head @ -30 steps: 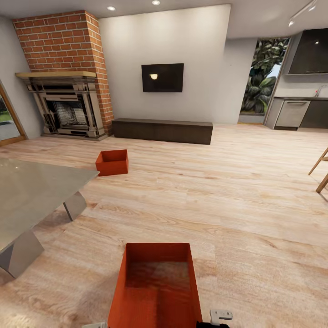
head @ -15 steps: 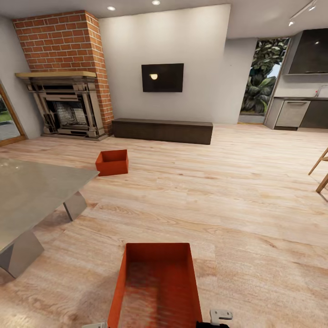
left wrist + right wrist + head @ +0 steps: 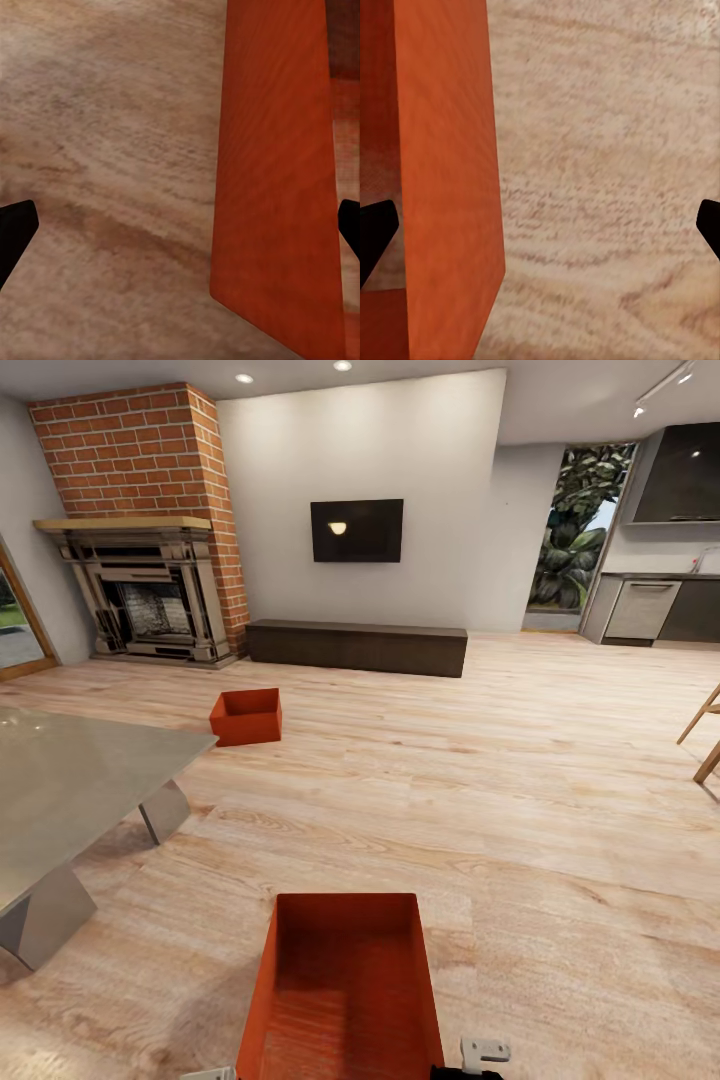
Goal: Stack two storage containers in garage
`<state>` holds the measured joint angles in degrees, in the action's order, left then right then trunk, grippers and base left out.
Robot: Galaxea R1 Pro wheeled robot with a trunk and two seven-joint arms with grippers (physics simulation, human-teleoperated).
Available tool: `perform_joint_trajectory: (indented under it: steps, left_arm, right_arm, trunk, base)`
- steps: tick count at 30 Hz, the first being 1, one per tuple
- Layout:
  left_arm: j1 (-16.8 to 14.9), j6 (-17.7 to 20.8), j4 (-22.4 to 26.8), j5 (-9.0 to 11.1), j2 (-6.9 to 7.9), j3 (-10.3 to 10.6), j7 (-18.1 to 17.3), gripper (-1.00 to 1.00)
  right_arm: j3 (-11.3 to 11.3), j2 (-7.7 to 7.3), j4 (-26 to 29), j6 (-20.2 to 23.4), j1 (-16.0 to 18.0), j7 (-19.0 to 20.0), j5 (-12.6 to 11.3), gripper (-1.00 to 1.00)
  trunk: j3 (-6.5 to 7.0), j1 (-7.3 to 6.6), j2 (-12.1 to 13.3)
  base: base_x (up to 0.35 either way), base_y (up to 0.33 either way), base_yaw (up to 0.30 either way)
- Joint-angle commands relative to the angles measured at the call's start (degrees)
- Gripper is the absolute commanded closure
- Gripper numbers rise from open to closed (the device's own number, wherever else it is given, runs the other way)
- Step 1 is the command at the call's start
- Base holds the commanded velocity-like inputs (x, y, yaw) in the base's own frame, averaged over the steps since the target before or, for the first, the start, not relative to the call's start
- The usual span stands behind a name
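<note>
Straddling the near container's two long walls on the living-room planks, both sets of fingers stand wide apart, seemingly poised for a two-armed lift, while its twin waits near the fireplace.

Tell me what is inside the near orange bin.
The near bin looks empty: bare orange walls and floor. Its closest end runs below the picture's edge, so that part is unseen.
</note>
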<state>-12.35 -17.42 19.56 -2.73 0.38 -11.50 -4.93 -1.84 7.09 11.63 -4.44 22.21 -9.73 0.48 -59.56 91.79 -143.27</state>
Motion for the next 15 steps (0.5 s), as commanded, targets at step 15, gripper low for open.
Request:
perform_joint_trajectory:
  steps: [15]
  left_arm:
    - [-0.04,-0.16,-0.05,-0.26,-0.03,-0.54,-0.43,-1.00]
  right_arm:
    - [-0.18,0.03,-0.06,-0.22,0.03,-0.11,0.04,-1.00]
  trunk:
    - [-0.05,-0.01,-0.02]
  base:
    - [0.000,0.000,0.000]
